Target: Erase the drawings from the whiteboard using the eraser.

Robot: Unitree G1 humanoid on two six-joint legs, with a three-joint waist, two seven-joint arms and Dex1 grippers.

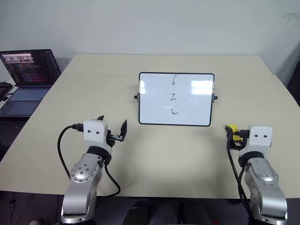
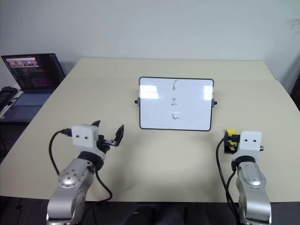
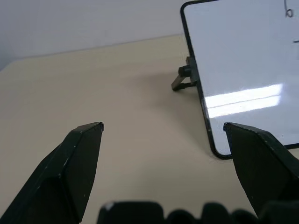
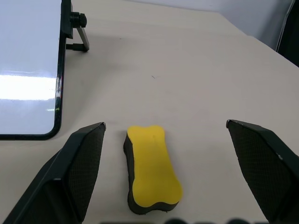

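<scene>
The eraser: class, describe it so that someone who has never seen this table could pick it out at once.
Find the beige table with the whiteboard propped upright on it. Beyond the board's right edge, nearer the robot, the eraser lies flat between the open jaws of the right gripper. It is the only yellow thing there, bone-shaped with a dark underside.

2 head eyes look down over the table [image 1: 154, 154], wrist views close (sharing whiteboard [image 4: 28, 70])

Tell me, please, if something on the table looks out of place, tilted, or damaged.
Nothing stands out. The whiteboard stands propped on the table with its three drawings intact. The eraser lies flat between the open fingers of the right claw, untouched. The left claw is open and empty.
</scene>
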